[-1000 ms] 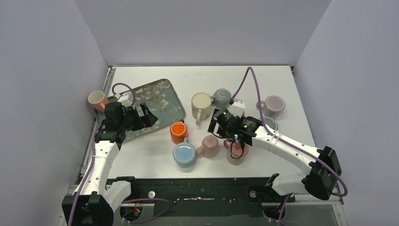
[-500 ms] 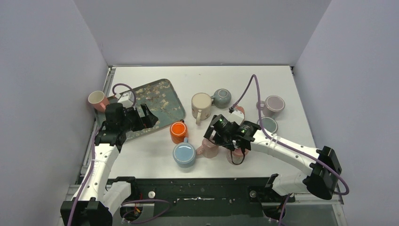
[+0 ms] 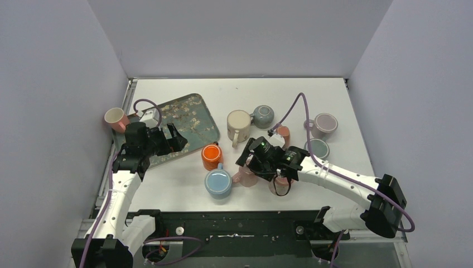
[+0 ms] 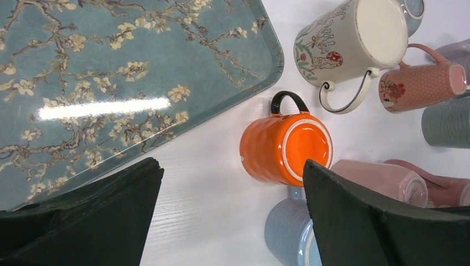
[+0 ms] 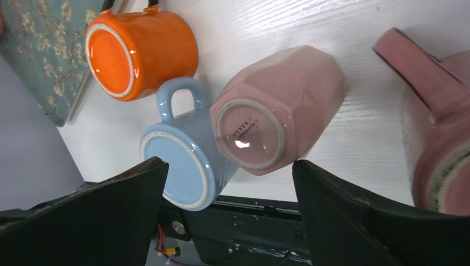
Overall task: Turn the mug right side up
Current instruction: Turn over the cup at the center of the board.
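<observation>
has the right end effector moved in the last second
Yes. The right end effector has come away from the cream mug toward the table's near edge, and now sits open over the upturned pink mug.

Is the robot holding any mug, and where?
Nothing is held. The right gripper stands open over the pink mug, not gripping it; the left gripper is open too.

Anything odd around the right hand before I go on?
Yes: three mugs stand upside down, bases up: the orange mug, the blue mug and the pink faceted mug. Blue and pink sit crowded close together, with the right hand open above the pink one.
</observation>
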Robot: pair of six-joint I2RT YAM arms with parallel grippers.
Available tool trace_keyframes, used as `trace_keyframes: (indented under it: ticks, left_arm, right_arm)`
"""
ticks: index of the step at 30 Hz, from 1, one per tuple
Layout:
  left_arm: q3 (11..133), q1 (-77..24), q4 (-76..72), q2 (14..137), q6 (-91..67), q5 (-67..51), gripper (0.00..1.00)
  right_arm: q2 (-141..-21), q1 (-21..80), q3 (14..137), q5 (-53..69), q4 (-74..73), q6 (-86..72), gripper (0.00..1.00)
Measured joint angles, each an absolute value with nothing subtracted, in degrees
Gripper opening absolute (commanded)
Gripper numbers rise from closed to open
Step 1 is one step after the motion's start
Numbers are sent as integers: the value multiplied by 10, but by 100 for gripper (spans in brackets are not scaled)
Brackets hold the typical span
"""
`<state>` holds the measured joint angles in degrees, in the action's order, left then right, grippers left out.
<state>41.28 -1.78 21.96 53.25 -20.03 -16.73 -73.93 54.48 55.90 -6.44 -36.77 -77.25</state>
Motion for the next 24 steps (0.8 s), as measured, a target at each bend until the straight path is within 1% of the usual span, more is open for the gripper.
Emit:
trace_keyframes:
  ticks: [6, 10, 14, 17, 24]
  left_arm:
    - [413, -20, 220, 533, -198, -166, 97]
    - [413, -23, 220, 533, -196, -164, 97]
    - [413, -23, 221, 533, -193, -162, 97]
    - [413, -23, 221, 534, -192, -159, 97]
    - [413, -23, 223, 535, -192, -154, 97]
  right_arm:
    - [-750, 545, 558, -56, -338, -772, 85]
    - [-756, 544, 558, -66, -337, -772, 82]
    - [-757, 538, 557, -80, -335, -768, 75]
    - [-765, 532, 557, -93, -332, -754, 71]
    - [-804, 527, 560, -116, -330, -709, 61]
